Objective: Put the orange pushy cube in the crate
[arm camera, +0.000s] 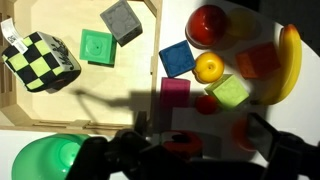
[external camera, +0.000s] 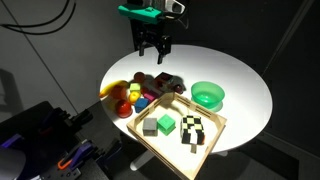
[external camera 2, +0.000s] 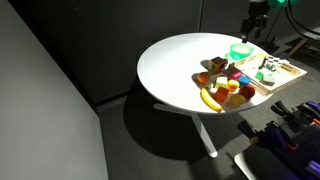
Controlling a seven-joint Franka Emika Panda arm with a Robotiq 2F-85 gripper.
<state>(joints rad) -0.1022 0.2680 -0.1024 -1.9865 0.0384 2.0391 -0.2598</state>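
Toys [external camera: 135, 93] lie heaped toward the left edge of the worktop [external camera: 245, 70], a loose jumble of balls, blocks and a banana [external camera: 110, 88] that looks tipped out rather than arranged. The orange cube [arm camera: 258, 62] sits in that heap, outside the crate. In the wrist view it lies just beside the banana, half in shadow, so its face markings are hard to read. Above the heap's far side hangs the pincer [external camera: 153, 52], its fingers apart with nothing between them, probably held high so it can pick a clear line down into the crowd. Next, at the near edge, comes the crate [external camera: 170, 143], which holds a green block [external camera: 150, 126], a grey block [external camera: 166, 123] and a black-and-pale chequered block [external camera: 192, 131], with bare floor enough for one more. Toward the right edge stands a green bowl [external camera: 208, 100], seemingly empty.
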